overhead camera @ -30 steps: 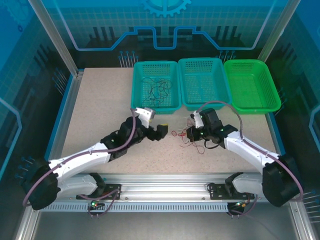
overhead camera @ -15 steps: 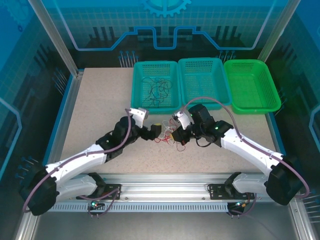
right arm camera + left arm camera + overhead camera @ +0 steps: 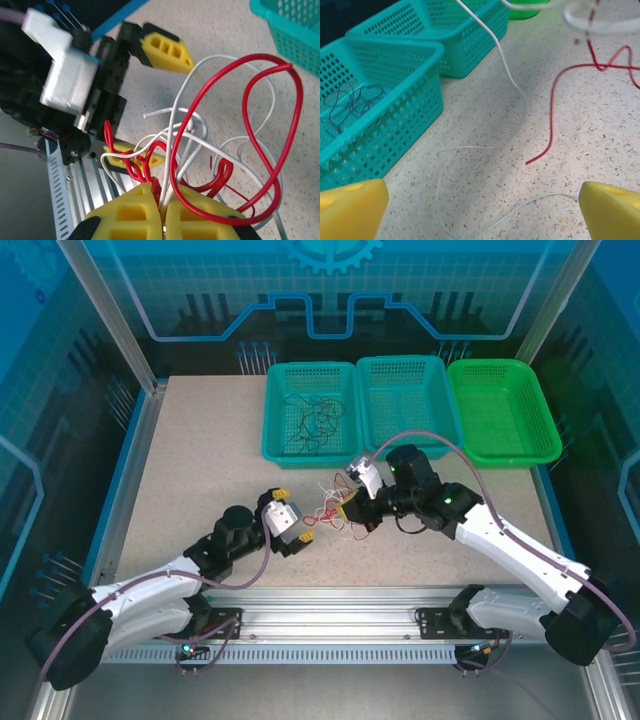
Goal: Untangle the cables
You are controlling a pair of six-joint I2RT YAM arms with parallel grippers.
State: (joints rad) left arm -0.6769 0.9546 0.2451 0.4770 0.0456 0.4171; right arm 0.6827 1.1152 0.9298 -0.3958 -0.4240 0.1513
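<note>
Early stage, I judge: my right gripper (image 3: 162, 200) has its jaws pinched on the knotted red-and-white cables (image 3: 333, 510), high over the table (image 3: 200, 460); left gripper (image 3: 480, 215) jaws spread, empty, beside loose ends; dark cables (image 3: 315, 422) bunched in the left basket (image 3: 268, 435); all separating left to do.

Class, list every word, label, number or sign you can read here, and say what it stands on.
None can be read. The back panel bears only a gear and line pattern. The baskets, cables and table carry no lettering.
</note>
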